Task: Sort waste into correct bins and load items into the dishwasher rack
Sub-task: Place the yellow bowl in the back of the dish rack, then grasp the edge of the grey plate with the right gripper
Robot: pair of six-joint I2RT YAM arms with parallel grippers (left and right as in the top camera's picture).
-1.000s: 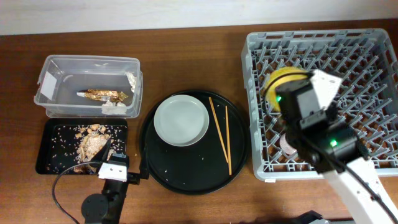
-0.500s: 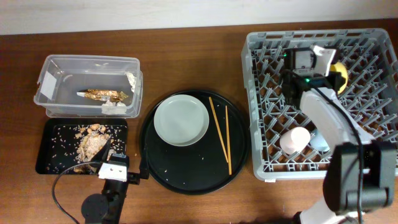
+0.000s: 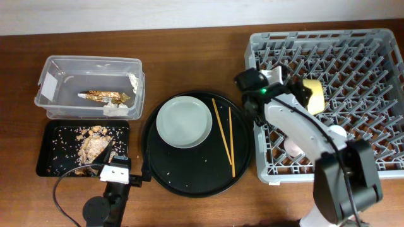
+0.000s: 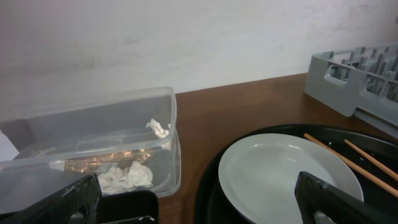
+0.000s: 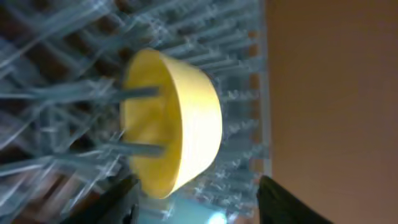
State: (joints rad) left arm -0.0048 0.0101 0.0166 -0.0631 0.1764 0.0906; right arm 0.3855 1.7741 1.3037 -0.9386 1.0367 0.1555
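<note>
Dark wooden table [image 3: 189,44], white wall [image 4: 186,37] behind. Yellow bowl [image 5: 180,118] on edge among pegs inside dishwasher rack [image 3: 372,57]. Right gripper [image 5: 198,186] spread, empty, beside bowl; view blurred. Left gripper [image 4: 198,180] spread, well left of rack, fingers cut off. Pink cup [image 3: 291,149], probably, half-hidden under right arm [image 3: 297,123]

In the right wrist view the large square light-grey plastic rack [image 5: 62,74] is smeared by blur, its pegs running into streaks, and a pale blue patch [image 5: 211,214] at the bottom edge is too blurred to name. That edge also cuts off the dark fingers [image 5: 115,205] of the right gripper [image 5: 198,180]. From overhead, the right arm [image 3: 303,126] covers part of the rack floor and much of a small pink cup [image 3: 290,149]. In the left wrist view the clear plastic rectangular tub [image 4: 93,106] runs off the left edge and the thin wooden chopsticks [image 4: 348,155] off the right. The left gripper [image 4: 198,180] shows only black fingers [image 4: 348,202], one hiding the near rim of the pale grey-green plate [image 4: 280,168].
</note>
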